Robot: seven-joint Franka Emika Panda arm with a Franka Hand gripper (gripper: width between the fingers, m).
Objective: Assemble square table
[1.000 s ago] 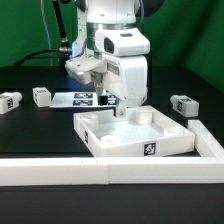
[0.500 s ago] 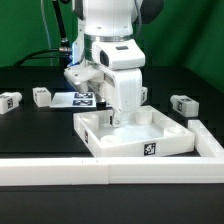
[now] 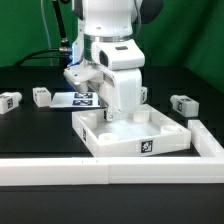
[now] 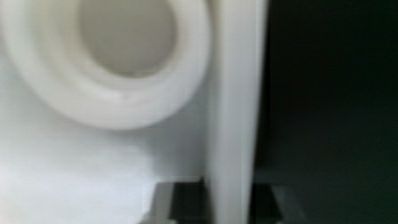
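The square table's top [image 3: 168, 140], a white slab with a raised rim and a tag on its front side, lies against the white barrier wall. My gripper [image 3: 106, 117] is down at the slab's back rim in the exterior view and is shut on that rim. The wrist view shows the thin rim wall [image 4: 235, 100] running between my dark fingers [image 4: 183, 202], with a round socket [image 4: 125, 50] on the slab beside it. Four tagged white legs lie loose on the black table: two [image 3: 10, 100] [image 3: 41, 96] at the exterior view's left, one [image 3: 184, 104] at its right and one partly hidden behind my arm.
The L-shaped white barrier wall [image 3: 70, 172] runs along the front and turns up at the exterior view's right [image 3: 211, 140]. The marker board [image 3: 80, 98] lies flat behind the slab, partly hidden by my arm. A green backdrop closes the back.
My gripper has moved down onto the slab's rim, and its jaws have gone from open to shut on that rim.
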